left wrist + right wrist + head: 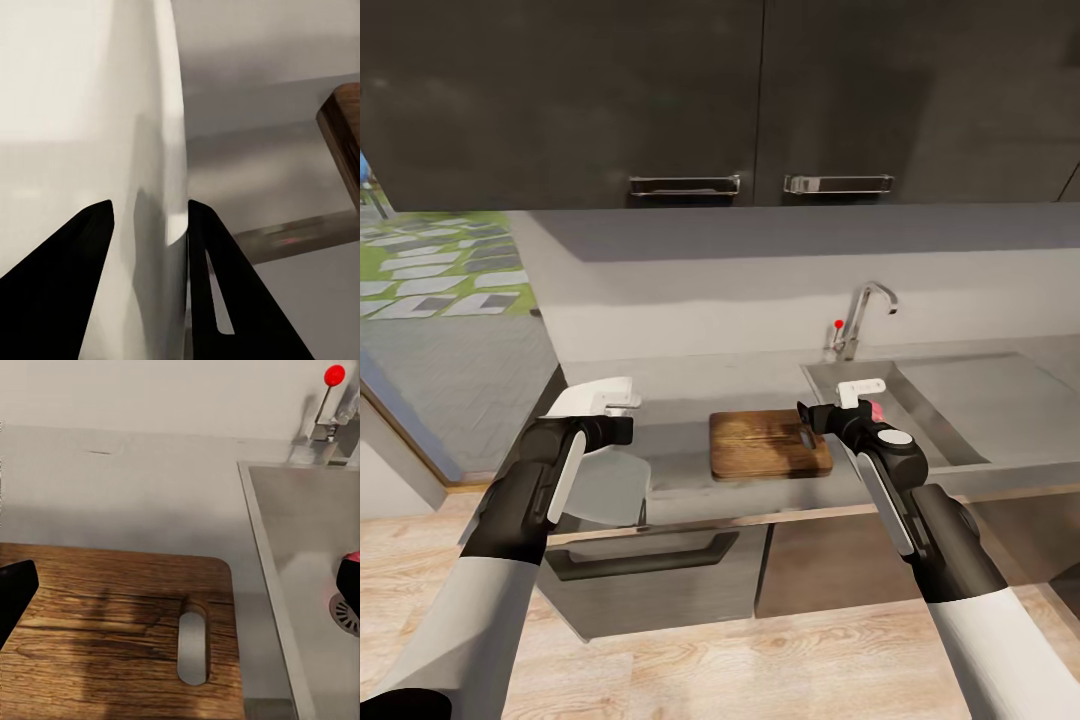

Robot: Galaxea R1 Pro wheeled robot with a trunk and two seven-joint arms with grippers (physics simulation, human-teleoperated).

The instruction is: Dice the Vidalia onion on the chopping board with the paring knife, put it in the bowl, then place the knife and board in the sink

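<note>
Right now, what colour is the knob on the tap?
Red; the knob on the tap shows best in the right wrist view.

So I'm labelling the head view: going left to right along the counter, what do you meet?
Left claw gripping the white bowl → chopping board → right claw → sink.

Two dark upper cabinet doors (660, 90) hang above a pale grey wall (760, 290), each with a metal bar handle (684, 185). Below, a dark drawer (650, 570) carries a dark handle. Light wood floor (760, 660); green patterned ground (440, 260) at far left.
</note>
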